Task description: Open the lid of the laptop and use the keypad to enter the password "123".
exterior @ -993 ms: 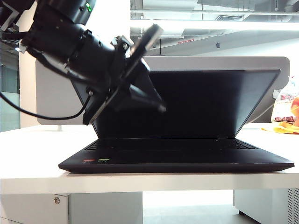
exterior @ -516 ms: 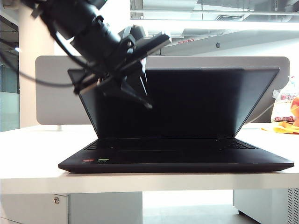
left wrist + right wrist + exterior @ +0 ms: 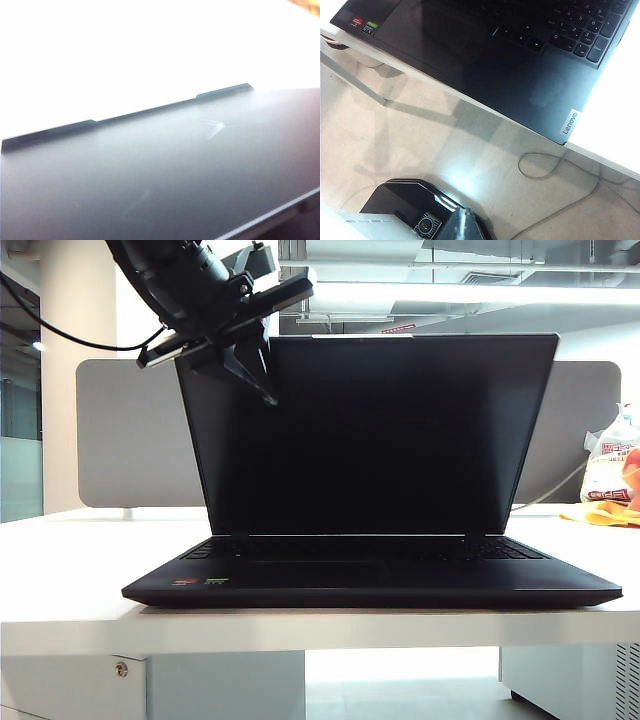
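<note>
Laptop [image 3: 370,575] sitting on white table [image 3: 80,570], lid [image 3: 370,435] standing raised, keypad [image 3: 570,30] lying exposed. Left gripper [image 3: 262,380] hovering at lid's ten o'clock corner, fingers pressed together, gripping nothing visible. Right gripper [image 3: 465,225] hanging off table's front edge over floor; fingers pressed together.

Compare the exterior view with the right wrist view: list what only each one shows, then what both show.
Only the exterior view shows the raised lid with its dark screen, the left pincer, shut, at the lid's upper left corner, the grey divider board and the bag at far right.

Only the right wrist view shows the number keys, the Lenovo badge, the floor with a loose cable. The right pincer is not clearly seen.

Both show the laptop, its red and green stickers and the white table.
</note>
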